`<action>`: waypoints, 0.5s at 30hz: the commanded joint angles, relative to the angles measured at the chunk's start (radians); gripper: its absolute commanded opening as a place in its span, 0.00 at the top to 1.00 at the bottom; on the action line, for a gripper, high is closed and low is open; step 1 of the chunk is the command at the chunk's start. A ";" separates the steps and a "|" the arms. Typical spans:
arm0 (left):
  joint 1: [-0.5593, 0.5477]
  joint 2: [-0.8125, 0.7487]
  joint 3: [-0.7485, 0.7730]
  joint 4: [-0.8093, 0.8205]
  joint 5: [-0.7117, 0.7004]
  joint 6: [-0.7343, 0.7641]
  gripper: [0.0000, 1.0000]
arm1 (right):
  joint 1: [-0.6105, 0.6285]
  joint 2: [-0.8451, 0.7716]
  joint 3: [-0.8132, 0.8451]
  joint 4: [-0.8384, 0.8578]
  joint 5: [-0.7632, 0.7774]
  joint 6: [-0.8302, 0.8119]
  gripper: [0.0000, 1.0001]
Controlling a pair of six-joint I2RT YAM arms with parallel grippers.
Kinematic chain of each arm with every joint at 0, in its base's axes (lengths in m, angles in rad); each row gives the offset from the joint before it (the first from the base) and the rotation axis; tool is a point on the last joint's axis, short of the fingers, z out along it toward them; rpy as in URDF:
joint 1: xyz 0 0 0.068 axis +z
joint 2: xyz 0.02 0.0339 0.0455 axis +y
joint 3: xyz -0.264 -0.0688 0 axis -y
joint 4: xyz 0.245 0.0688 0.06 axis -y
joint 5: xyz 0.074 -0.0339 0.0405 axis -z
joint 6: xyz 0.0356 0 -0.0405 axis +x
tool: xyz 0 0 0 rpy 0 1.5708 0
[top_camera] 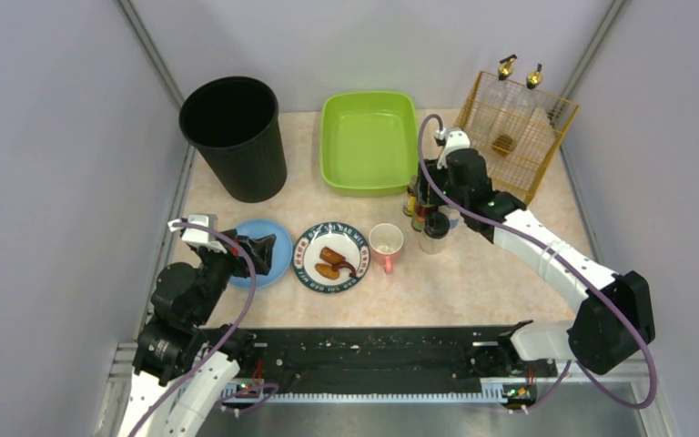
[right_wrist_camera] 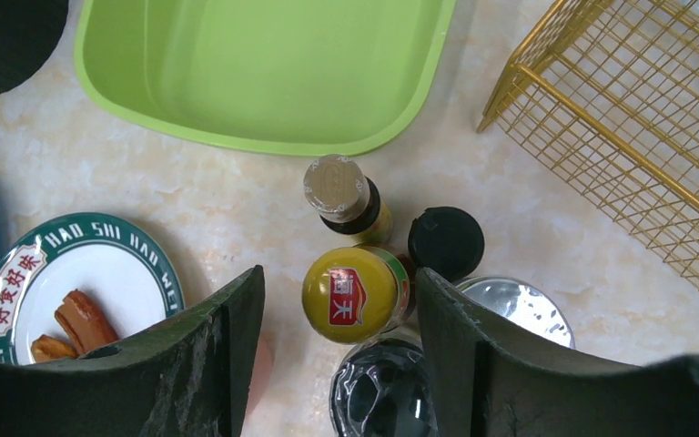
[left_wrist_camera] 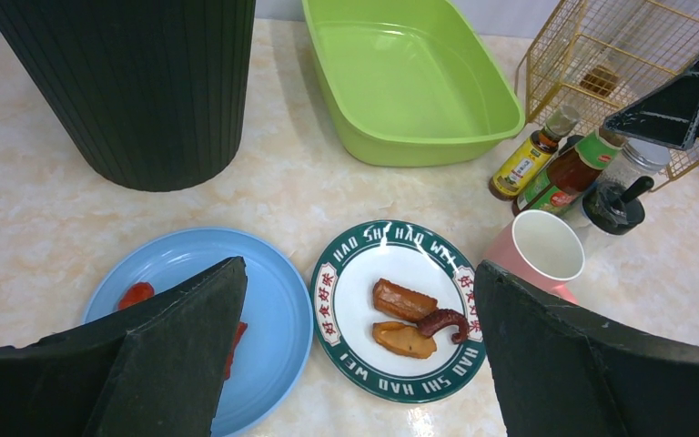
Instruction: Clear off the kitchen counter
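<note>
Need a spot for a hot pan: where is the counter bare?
Bare: the strip between the black bin and green tub, and the near counter from the patterned plate to the black rail. Crowded: bottles packed between pink cup and wire basket.
</note>
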 commanded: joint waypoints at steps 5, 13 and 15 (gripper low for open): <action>-0.004 0.015 -0.003 0.038 0.011 0.010 0.01 | 0.034 0.004 0.022 -0.015 0.045 -0.023 0.42; -0.003 0.015 -0.003 0.038 0.011 0.010 0.01 | 0.057 0.028 0.030 -0.018 0.105 -0.035 0.46; -0.003 0.014 -0.003 0.038 0.010 0.010 0.01 | 0.063 0.032 0.028 -0.011 0.114 -0.035 0.49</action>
